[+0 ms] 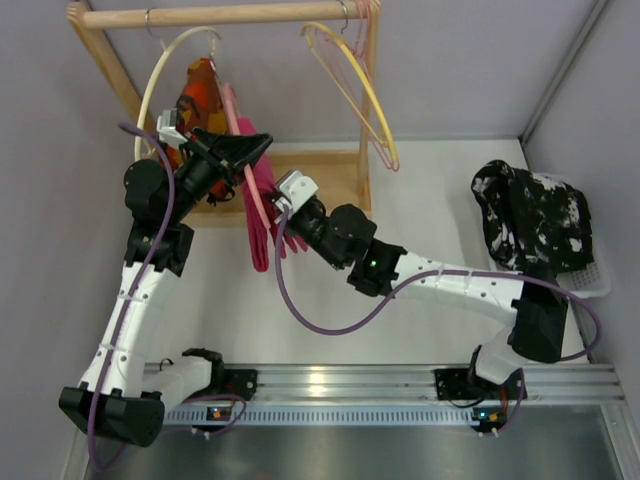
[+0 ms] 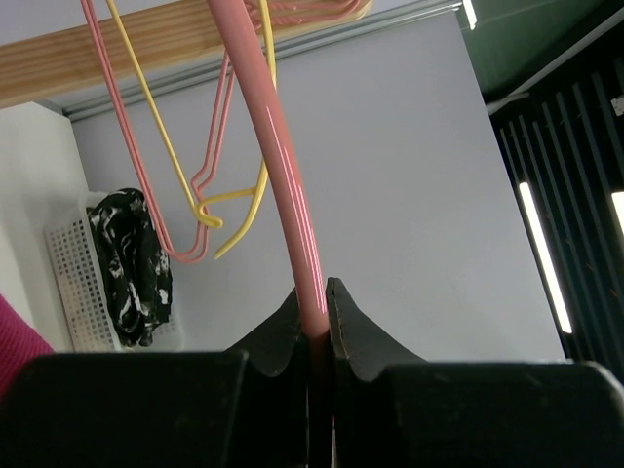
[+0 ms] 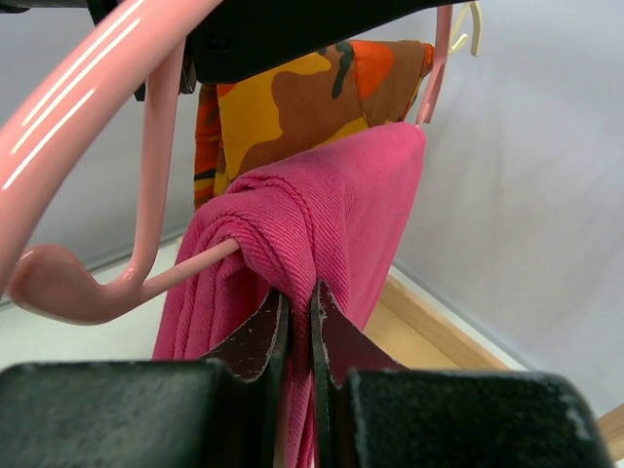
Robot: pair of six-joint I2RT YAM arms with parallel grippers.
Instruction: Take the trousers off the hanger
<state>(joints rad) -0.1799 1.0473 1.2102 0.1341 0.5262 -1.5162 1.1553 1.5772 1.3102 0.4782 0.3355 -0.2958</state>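
The magenta-pink trousers [image 1: 262, 215] hang folded over the bar of the salmon-pink hanger [image 1: 250, 195], left of centre below the wooden rack. In the right wrist view the trousers [image 3: 341, 214] drape over the hanger's bar [image 3: 166, 276]. My left gripper [image 1: 250, 150] is shut on the hanger's curved arm [image 2: 283, 156], which rises straight from between the jaws [image 2: 314, 302]. My right gripper [image 1: 283, 203] is shut on a fold of the trousers, pinched between the jaws [image 3: 299, 302] just under the bar.
A wooden rack [image 1: 230, 15] carries a cream-white hanger [image 1: 165, 70] with an orange-red patterned garment [image 1: 196, 95], plus yellow [image 1: 365, 95] and pink hangers at its right end. A white basket [image 1: 590, 280] with black-and-white speckled cloth [image 1: 530, 215] stands at the right.
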